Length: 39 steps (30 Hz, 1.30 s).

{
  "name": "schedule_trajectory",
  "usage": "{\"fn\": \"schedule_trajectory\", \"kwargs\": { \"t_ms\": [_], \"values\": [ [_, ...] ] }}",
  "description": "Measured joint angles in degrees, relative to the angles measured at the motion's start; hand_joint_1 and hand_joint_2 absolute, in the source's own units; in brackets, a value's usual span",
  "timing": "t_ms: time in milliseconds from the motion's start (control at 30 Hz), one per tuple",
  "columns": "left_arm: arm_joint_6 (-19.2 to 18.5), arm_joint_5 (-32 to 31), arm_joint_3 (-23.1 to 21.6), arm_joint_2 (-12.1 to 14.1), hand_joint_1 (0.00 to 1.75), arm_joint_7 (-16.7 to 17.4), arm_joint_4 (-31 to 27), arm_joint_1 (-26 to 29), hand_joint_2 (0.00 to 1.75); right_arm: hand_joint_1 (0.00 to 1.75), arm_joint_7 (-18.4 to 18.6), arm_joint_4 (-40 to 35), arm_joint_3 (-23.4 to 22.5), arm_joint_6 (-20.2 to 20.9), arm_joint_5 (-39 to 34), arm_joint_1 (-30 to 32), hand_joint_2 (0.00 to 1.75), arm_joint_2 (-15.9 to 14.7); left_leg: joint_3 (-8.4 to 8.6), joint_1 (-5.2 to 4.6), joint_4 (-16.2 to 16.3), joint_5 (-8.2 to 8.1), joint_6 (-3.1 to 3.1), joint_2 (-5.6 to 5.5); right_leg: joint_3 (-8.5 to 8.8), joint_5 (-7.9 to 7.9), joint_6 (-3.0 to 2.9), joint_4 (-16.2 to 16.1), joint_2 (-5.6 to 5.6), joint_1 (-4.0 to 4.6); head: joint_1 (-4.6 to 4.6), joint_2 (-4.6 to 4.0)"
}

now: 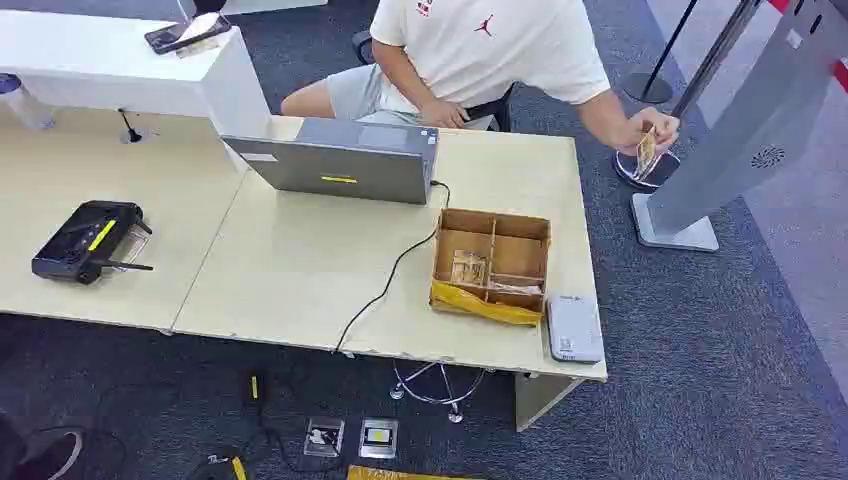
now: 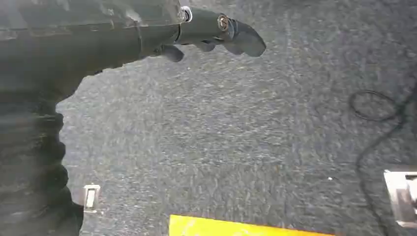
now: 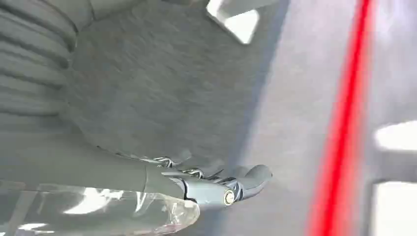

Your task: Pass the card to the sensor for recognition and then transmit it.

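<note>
While both hands hang empty over the carpet, left hand [image 2: 216, 32] and right hand [image 3: 221, 184] fingers loosely apart, and card [image 1: 646, 152] pinched by a person beside the tabletop [image 1: 300, 270]: risk of fumbled handover through late reach

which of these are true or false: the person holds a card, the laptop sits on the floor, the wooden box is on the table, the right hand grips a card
1. The person's hand holds a card out past the table's end. True.
2. The laptop sits on the floor. False: it stands on the table.
3. The wooden box is on the table, beside a white sensor. True.
4. The right hand grips a card. False: it hangs over the carpet holding nothing, as does the left hand.
</note>
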Motion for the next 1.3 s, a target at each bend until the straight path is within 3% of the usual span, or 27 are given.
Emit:
{"fn": "schedule_trajectory", "kwargs": {
  "t_ms": [133,333,567,900,1067,1300],
  "values": [
    [-0.2,-0.7,0.0,0.0,0.0,-0.9,0.0,-0.2,1.75,0.0,0.6,-9.6,11.5,-1.7,3.4,1.6,1.75,-0.1,0.12,0.0,0.0,0.07,0.06,-0.04,0.02,0.02,0.02,0.0,-0.06,0.0,-0.02,0.0],
    [-0.5,-1.7,-0.8,0.0,0.0,-2.2,0.0,-0.2,1.75,0.0,-0.3,-21.7,27.1,-2.4,14.6,1.6,1.75,-0.6,0.11,0.04,0.0,0.15,0.08,-0.2,0.06,0.05,0.03,0.0,-0.21,0.05,0.0,0.0],
    [-0.8,-1.9,-1.4,0.0,0.0,-2.6,0.0,-0.1,1.75,0.0,-3.4,-28.6,39.4,-2.4,26.3,-1.2,1.75,-1.6,0.04,0.03,0.0,0.15,0.07,-0.29,0.04,0.04,0.02,0.0,-0.27,0.04,-0.02,0.0],
    [-1.2,-2.2,-2.0,0.1,0.0,-2.7,0.0,-0.1,1.75,0.0,-6.7,-28.3,51.5,-1.5,33.7,-9.5,1.75,-1.4,-0.01,0.04,0.0,0.15,0.07,-0.35,0.0,0.04,0.02,0.0,-0.33,0.04,-0.04,0.0],
    [-1.3,-2.4,-2.6,0.1,0.0,-2.7,0.0,-0.2,1.75,0.0,-9.4,-22.3,56.6,-1.4,35.6,-16.2,1.75,-0.3,-0.04,0.05,0.0,0.17,0.05,-0.35,-0.05,0.04,0.02,0.0,-0.34,0.06,0.0,0.0],
    [-1.4,-2.8,-3.0,0.2,0.0,-2.7,0.0,-0.1,1.75,0.0,-10.3,-14.7,62.3,-1.6,36.6,-20.7,1.75,1.5,-0.09,0.06,0.0,0.2,0.02,-0.48,-0.08,0.03,0.01,0.0,-0.4,0.06,-0.02,0.0]
  ]
}}
